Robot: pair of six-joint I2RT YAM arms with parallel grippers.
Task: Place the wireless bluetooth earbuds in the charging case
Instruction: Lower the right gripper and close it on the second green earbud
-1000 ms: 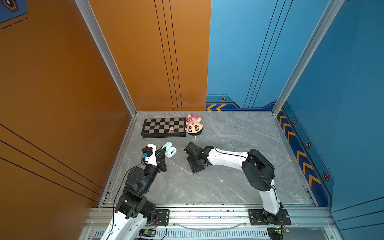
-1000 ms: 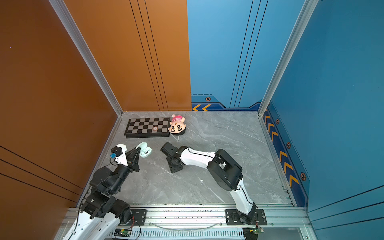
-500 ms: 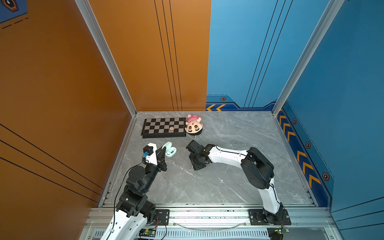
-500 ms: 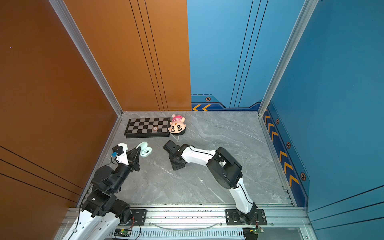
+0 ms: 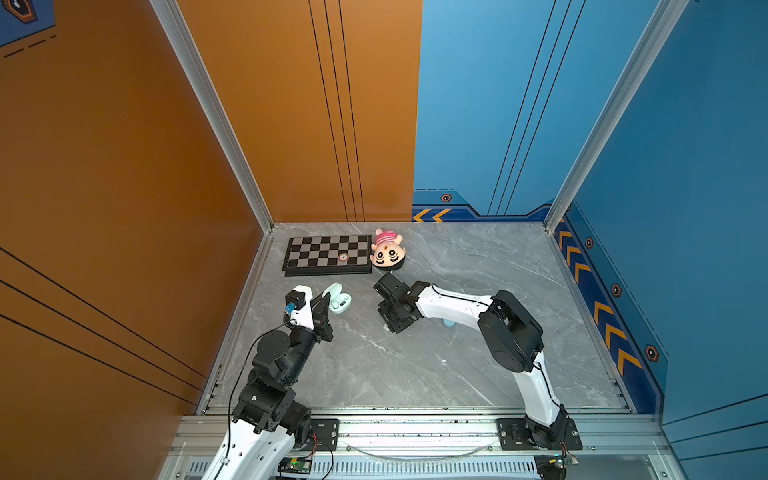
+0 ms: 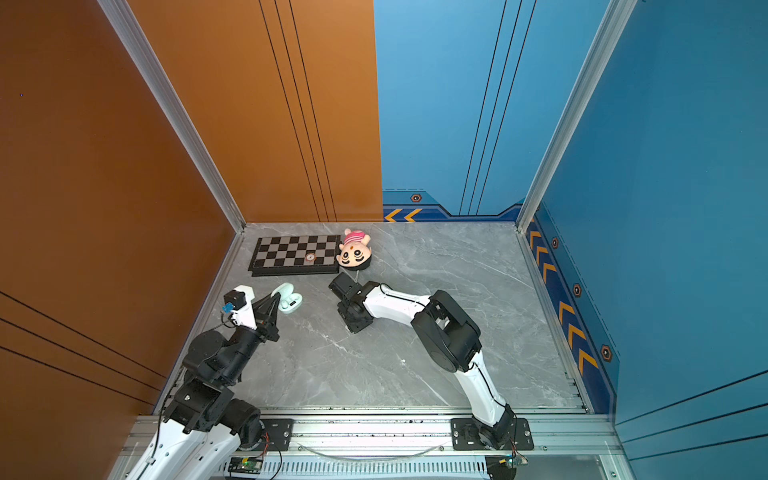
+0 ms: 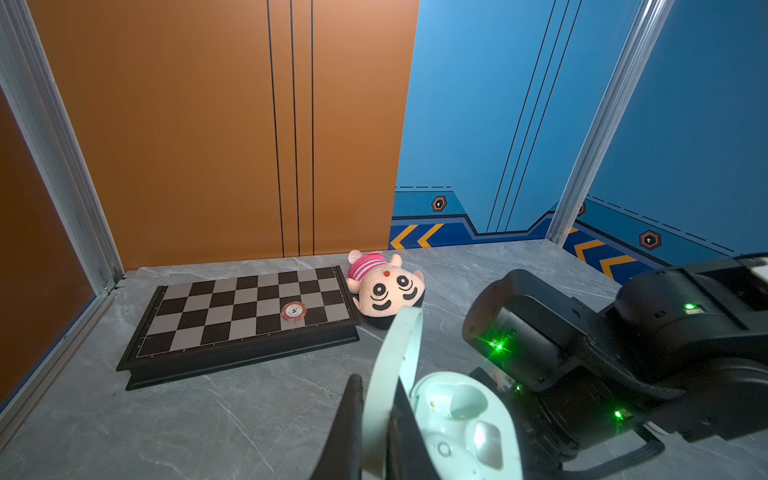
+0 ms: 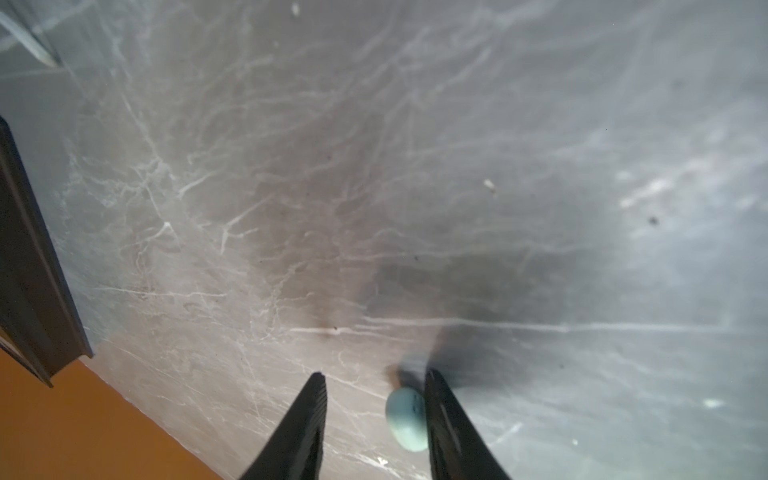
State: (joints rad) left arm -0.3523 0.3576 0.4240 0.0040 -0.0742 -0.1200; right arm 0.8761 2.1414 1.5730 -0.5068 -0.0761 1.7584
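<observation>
The right jaws are seen standing apart just above the desk [image 8: 498, 166], with a light blue earbud [image 8: 407, 419] lying between them, against one jaw and well clear of the other. As the bud is not centred, it is judged that it may be pushed sideways, rolled or squeezed out when the gap is narrowed. Its smooth, rounded shell is likely to slip from a shallow pinch. The left jaws are clamped on the raised lid [image 7: 395, 357] of the mint charging case [image 7: 457, 419], whose open base lies just beside them. If that thin lid is twisted or let go, the case may be tipped or snapped closed, and a carried bud could be dropped short of its pocket.
</observation>
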